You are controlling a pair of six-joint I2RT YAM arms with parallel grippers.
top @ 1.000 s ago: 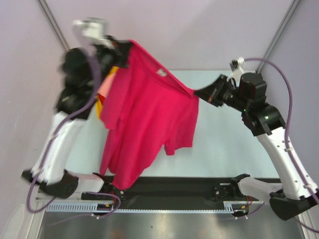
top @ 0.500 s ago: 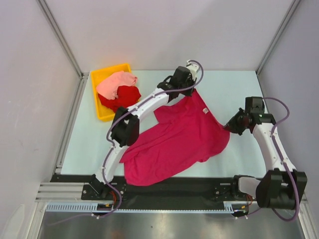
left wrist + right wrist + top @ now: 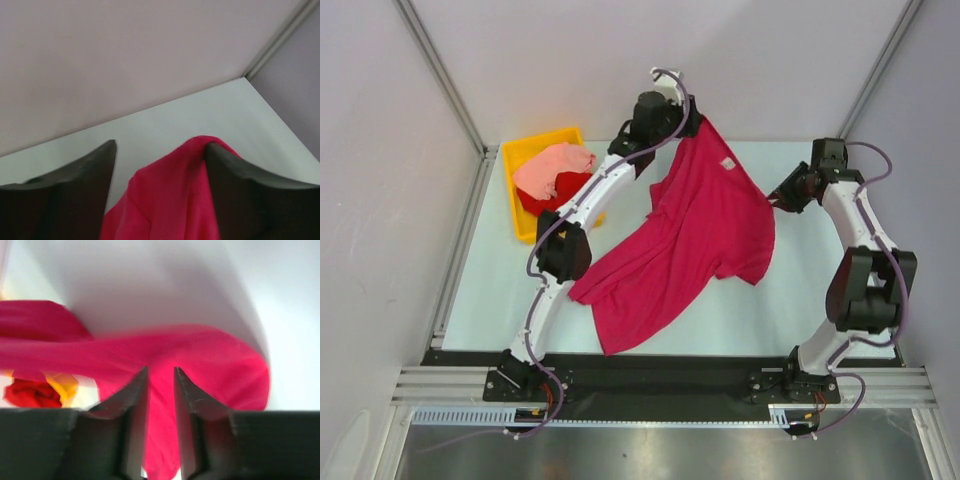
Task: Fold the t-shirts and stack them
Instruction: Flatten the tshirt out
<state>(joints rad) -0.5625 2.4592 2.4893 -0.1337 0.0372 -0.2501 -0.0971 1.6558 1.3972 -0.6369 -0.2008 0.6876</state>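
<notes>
Looking from above, the magenta-crimson soft cloth t-shirt has its far edge raised between the left and right jaws, and only its lower part lies on the pale counter. Its long axis slants from the collar at the far edge down to the hem at the near left. The left arm reaches over to the collar end, so the left jaws are at the far tip of the shirt. The right arm comes in from the side, and the right jaws touch the shirt's right edge, near the sleeve. Well apart, at the far left, the yellow rectangular plastic bin holds the pale salmon-pink cloth shirt and the bright red cloth shirt, both crumpled.

From the left wrist, the left jaws are spread wide. A fold of magenta cloth rises between them and leans on the finger at the right of this view; nothing is pinched.

From the right wrist, the right jaws leave only a narrow slit, and magenta cloth fills it. Whether they nip the cloth or only stand over it, I cannot tell.

I judge that the coming fold turns on this slant: the shirt's body lies toward the near left from both jaws. The hem is nearer to the left arm, the sleeve side to the right one.
</notes>
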